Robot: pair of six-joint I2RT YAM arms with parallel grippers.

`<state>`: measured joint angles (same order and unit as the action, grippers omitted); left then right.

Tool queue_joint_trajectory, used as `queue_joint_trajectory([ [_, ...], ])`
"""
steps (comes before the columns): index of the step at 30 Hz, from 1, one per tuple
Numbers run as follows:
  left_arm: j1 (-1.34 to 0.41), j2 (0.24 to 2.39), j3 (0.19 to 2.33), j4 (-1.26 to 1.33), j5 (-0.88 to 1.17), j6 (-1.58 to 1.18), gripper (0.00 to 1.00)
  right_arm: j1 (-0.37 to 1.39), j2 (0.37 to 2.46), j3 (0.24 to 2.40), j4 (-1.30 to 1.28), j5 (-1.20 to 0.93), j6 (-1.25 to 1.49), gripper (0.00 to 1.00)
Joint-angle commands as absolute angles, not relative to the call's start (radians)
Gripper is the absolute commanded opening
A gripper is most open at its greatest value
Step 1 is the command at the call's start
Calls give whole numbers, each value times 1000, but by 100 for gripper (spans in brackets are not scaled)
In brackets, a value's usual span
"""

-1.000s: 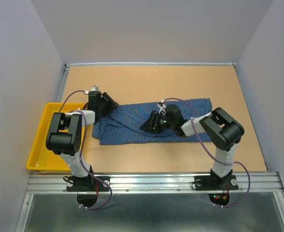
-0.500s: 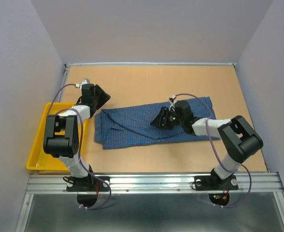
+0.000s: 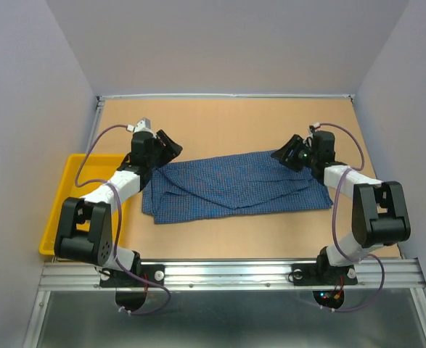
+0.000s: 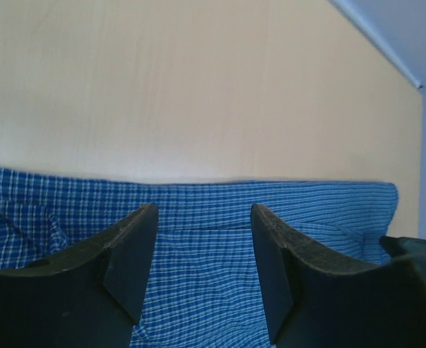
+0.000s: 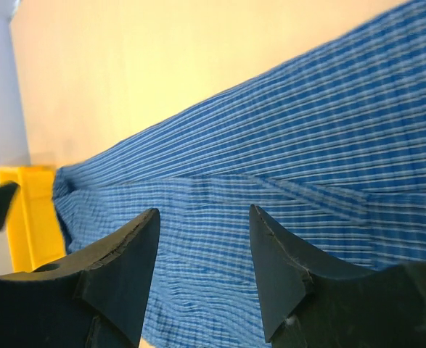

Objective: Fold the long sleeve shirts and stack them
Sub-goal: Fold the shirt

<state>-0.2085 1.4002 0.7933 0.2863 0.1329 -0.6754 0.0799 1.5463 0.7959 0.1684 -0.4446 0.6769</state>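
Closest in, a ribbed grey metal rail (image 3: 234, 272) with both arm bases bolted on, side by side. Just beyond, on the left, a bright yellow plastic tray (image 3: 53, 210), shallow and rectangular, tucked beside the left arm. Then, mid-scene, the blue finely checked shirt (image 3: 234, 187): soft woven cotton, spread as a long wide band running left to right, diagonal folds and creases across the middle, left end bunched into overlapping layers, right end flatter and squarer. Over to the left gripper (image 3: 170, 148), out at the shirt's far left corner, matte black wedge-shaped fingers (image 4: 125, 261) parted wide, nothing caught between, only checked cloth showing through the gap. Same story at the right gripper (image 3: 285, 155), poised at the far right corner, dark fingers (image 5: 118, 275) spread well apart and empty, striped weave and a folded seam in view underneath. Contact with the fabric at either end: impossible to tell. Under it all, a smooth pale tan tabletop (image 3: 227, 123), matte, with thin metal trim along the far edge. Farthest back and to both sides, plain pale grey-lilac walls (image 3: 234, 43).
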Motion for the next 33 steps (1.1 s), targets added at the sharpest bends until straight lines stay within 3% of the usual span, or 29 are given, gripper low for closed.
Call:
queue_joint_trajectory([
  [1, -206, 1482, 735, 278, 115, -706, 65, 22, 1595, 799, 156, -448, 640, 58],
  [12, -178, 1692, 824, 218, 55, -693, 64, -69, 1588, 678, 134, -345, 627, 58],
  [17, -181, 1752, 946, 163, 57, -683, 64, -66, 1481, 718, -55, -239, 532, 58],
  [21, -227, 1613, 954, 157, 8, -615, 65, -23, 1370, 767, -194, -132, 465, 58],
  [24, -311, 1470, 966, 71, -186, -586, 70, 98, 1344, 827, -292, -13, 414, 58],
  [33, -506, 1339, 801, -112, -253, -768, 75, 219, 1483, 928, -474, 143, 354, 59],
])
